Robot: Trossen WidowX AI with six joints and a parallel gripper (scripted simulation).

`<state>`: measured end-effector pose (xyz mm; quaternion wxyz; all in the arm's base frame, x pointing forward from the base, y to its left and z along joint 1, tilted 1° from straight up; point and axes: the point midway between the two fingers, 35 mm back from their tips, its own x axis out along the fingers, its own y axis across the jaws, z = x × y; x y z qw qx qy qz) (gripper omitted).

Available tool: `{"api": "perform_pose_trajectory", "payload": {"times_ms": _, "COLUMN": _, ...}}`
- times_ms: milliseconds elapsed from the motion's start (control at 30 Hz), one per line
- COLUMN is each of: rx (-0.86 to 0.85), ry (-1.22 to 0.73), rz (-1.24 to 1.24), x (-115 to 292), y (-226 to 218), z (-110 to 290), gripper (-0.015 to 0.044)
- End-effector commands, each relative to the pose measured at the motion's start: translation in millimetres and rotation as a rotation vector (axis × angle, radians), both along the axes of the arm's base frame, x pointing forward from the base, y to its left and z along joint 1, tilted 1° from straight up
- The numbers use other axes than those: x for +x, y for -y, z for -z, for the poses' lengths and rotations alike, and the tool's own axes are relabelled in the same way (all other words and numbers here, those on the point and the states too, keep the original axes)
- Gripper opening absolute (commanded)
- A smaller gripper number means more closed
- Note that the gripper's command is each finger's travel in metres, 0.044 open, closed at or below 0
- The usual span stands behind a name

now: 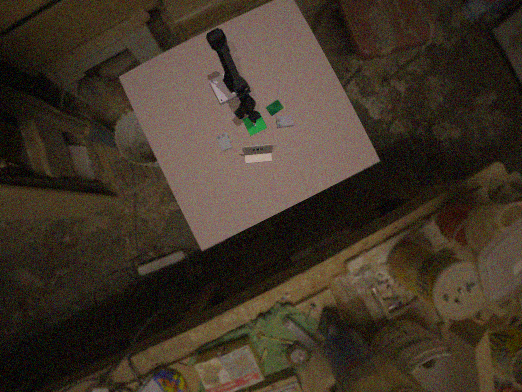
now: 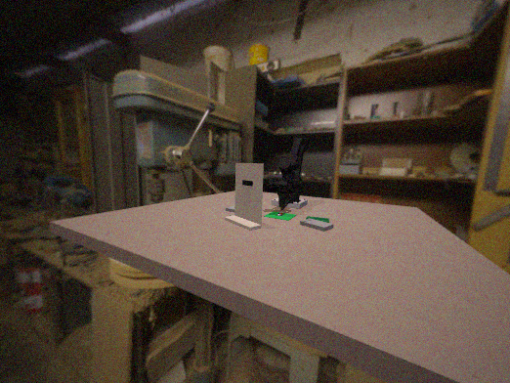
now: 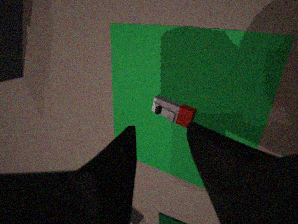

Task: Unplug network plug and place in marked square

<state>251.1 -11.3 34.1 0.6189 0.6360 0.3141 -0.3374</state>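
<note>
While the black parallel-jaw gripper hangs just above the table with its two dark fingers partly open and holding nothing, the small grey network plug with a red end lies free on the bright green marked square. Beyond it, the grey upright panel shows an empty dark socket, so I judge only the retreat remains.

Pale table, upright panel (white foot), green square holding plug, small grey blocks
</note>
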Motion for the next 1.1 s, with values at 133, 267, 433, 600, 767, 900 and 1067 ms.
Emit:
{"api": "perform_pose_trajectory", "payload": {"times_ms": 133, "rx": 0.002, "ry": 0.008, "rz": 0.000, "x": -2, "y": -1, "z": -8, "gripper": 0.0156}}
{"api": "perform_pose_trajectory", "payload": {"times_ms": 267, "rx": 0.002, "ry": 0.008, "rz": 0.000, "x": -4, "y": -1, "z": -10, "gripper": 0.0156}}
{"api": "perform_pose_trajectory", "payload": {"times_ms": 433, "rx": 0.002, "ry": 0.008, "rz": 0.000, "x": -3, "y": -1, "z": -15, "gripper": 0.0156}}
{"api": "perform_pose_trajectory", "payload": {"times_ms": 600, "rx": 0.002, "ry": 0.008, "rz": 0.000, "x": -2, "y": -1, "z": -22, "gripper": 0.0156}}
{"api": "perform_pose_trajectory", "payload": {"times_ms": 767, "rx": 0.002, "ry": 0.008, "rz": 0.000, "x": -2, "y": 0, "z": -29, "gripper": 0.0156}}
{"api": "perform_pose_trajectory", "payload": {"times_ms": 900, "rx": 0.002, "ry": 0.008, "rz": 0.000, "x": -1, "y": 0, "z": -35, "gripper": 0.0156}}
{"api": "perform_pose_trajectory", "payload": {"times_ms": 1067, "rx": 0.002, "ry": 0.008, "rz": 0.000, "x": -1, "y": 0, "z": -42, "gripper": 0.0156}}
